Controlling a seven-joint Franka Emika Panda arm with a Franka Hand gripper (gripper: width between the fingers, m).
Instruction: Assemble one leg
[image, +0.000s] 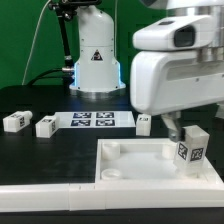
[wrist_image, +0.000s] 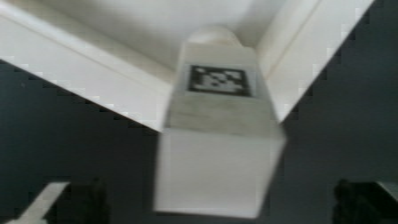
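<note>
Wrist view: leg (wrist_image: 221, 130) within spread hand (wrist_image: 208, 200)

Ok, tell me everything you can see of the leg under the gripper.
The leg is a stubby white block, plastic-looking, with a black-and-white square tag on one face. It stands roughly upright at a corner of the white panel, on the exterior view's right, beneath the gripper, whose fingers sit clear of its sides. Whether it is seated cannot be told.

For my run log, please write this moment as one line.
leg: upright at panel corner | pincer: open around leg
</note>
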